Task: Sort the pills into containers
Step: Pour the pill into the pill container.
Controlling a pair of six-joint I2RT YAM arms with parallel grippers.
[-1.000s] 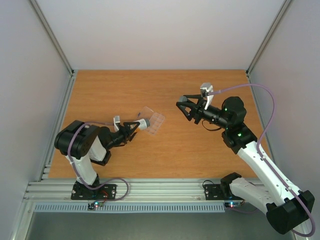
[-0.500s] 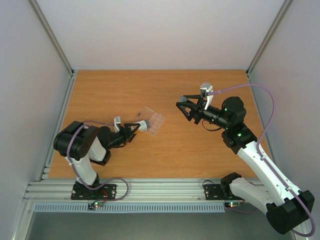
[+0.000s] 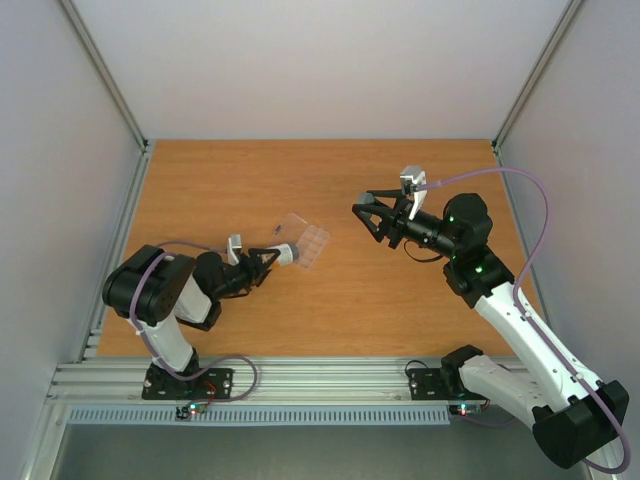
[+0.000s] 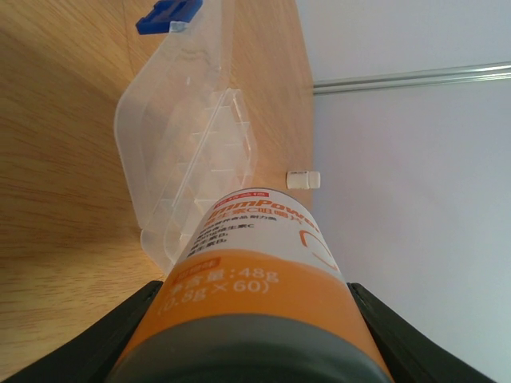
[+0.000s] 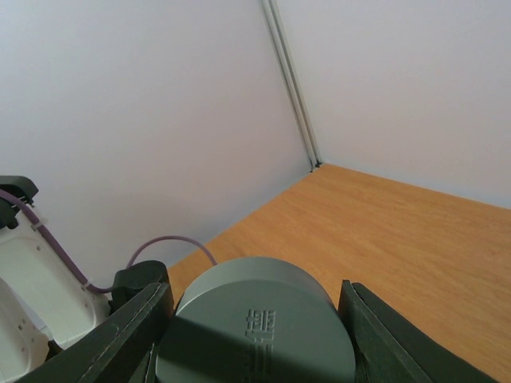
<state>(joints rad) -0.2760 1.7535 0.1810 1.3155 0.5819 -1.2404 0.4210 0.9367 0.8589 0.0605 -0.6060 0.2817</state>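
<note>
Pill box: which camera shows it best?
Left wrist. The pill box sits large just past the held bottle, lid open, cell dividers and blue latch readable. Top external shows it only as a small clear patch. Right wrist shows none of it, only the grey cap.

Clear plastic pill box (image 3: 313, 245), hinged lid (image 4: 160, 104) swung open, cells (image 4: 219, 148) exposed, flat on wooden table (image 3: 400, 300)

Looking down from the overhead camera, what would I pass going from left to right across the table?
Left arm → left tool, gripping the orange bottle → clear pill box → right tool, gripping the grey cap → right arm.
</note>
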